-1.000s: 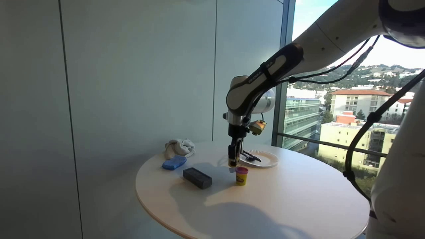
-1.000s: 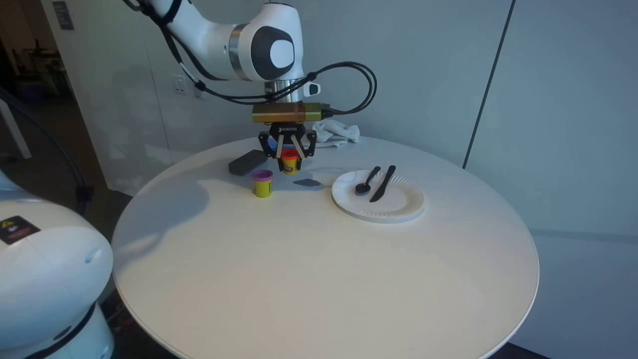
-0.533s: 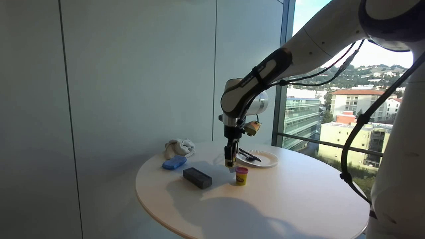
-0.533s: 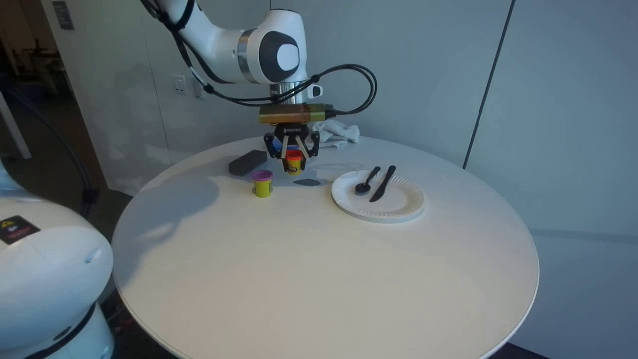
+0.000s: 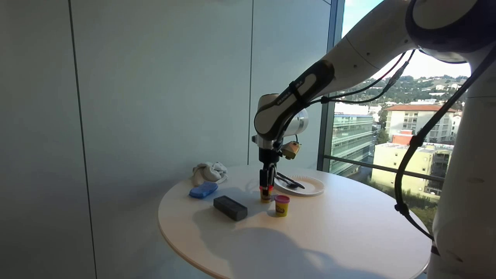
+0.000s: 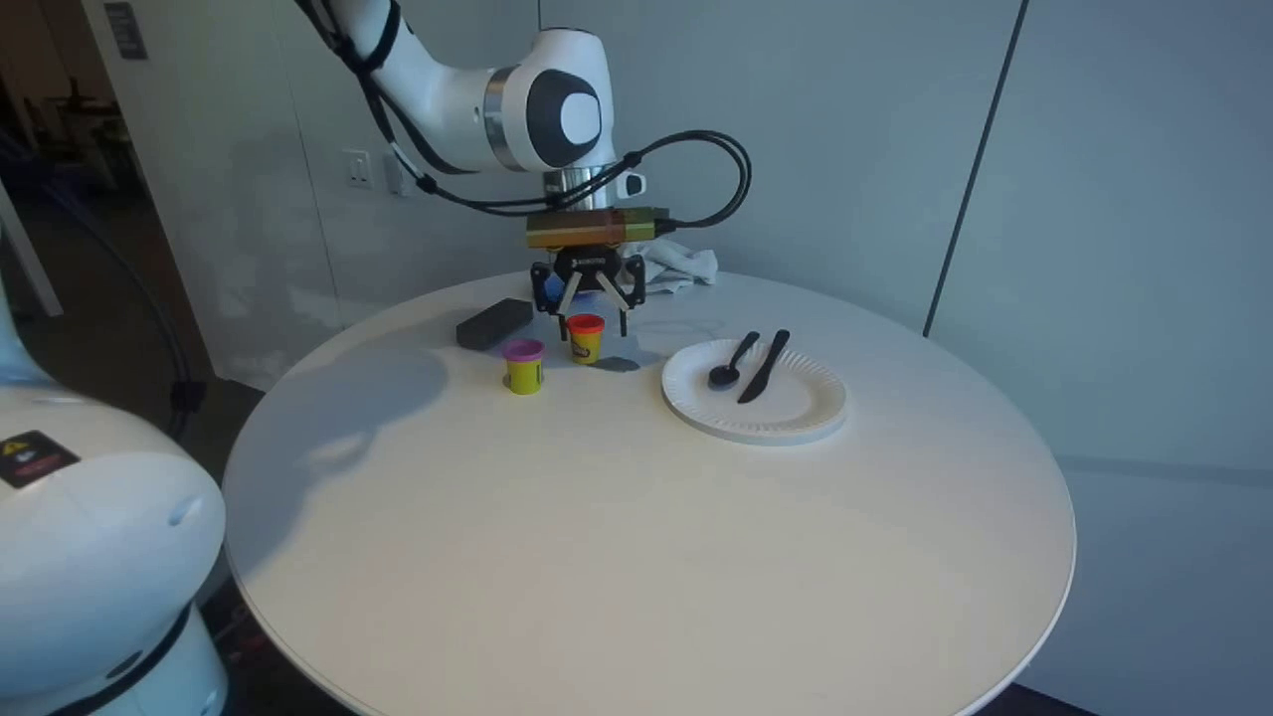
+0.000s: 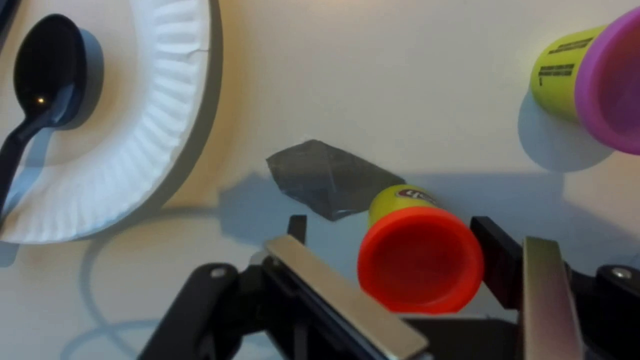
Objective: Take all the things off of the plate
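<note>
Down from the grip of a moment ago, the red-lidded tub [image 6: 586, 344] appears to stand upright on the table [image 6: 636, 557], between the edge of the plate [image 6: 811, 408] and the dark block [image 6: 494, 325]. The gripper [image 6: 594, 330] stands around it with jaws spread to either side of the lid [image 7: 420, 260], holding nothing; whether one brushes the tub, I cannot tell. On the plate lie the spoon [image 6: 724, 377] and the knife [image 6: 764, 368], handles crossing its edge on the side towards the wall [image 6: 845, 149]. Both look like thin black plastic: light, stiff, probably slick, with little height to pinch. I would take each gently across the handle, just where it meets the plate's edge. The plate seems to be paper, likely to slide or flex under a downward push. Should the tub need another lift, its smooth, firm-looking body is the safer hold, since a lid might pop loose.
</note>
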Controlling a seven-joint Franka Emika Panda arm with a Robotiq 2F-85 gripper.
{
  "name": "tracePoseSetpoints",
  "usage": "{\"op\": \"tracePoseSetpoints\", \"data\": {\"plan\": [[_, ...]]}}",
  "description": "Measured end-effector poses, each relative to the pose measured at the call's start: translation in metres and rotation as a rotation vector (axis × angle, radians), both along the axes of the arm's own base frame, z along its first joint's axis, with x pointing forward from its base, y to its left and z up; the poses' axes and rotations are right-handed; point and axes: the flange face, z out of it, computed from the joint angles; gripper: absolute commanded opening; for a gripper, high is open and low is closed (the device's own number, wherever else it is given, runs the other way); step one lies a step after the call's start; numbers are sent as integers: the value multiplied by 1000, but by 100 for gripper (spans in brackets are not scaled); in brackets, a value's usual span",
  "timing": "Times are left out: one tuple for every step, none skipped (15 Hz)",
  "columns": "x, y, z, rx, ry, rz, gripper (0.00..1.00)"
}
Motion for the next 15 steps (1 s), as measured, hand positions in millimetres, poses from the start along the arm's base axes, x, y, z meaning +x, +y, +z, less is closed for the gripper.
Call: {"op": "tracePoseSetpoints", "data": {"plan": [[1, 1, 4, -14, -7, 11, 100], [1, 2, 10, -32, -17, 24, 100], [0, 2, 19, -56, -34, 36, 100], [-1, 2, 31, -83, -59, 41, 100], [-4, 0, 48, -119, -92, 39, 100], [-9, -4, 65, -159, -129, 29, 99], [-14, -9, 82, -197, -164, 12, 100], [-21, -18, 97, -242, -196, -5, 100], [-28, -27, 108, -281, -225, -29, 100], [-34, -37, 115, -305, -250, -59, 100], [-40, -44, 118, -307, -269, -86, 100], [-44, -50, 118, -285, -289, -109, 100], [-49, -55, 113, -238, -296, -144, 100], [-52, -59, 105, -191, -291, -182, 100], [-56, -64, 96, -145, -281, -222, 100]]}}
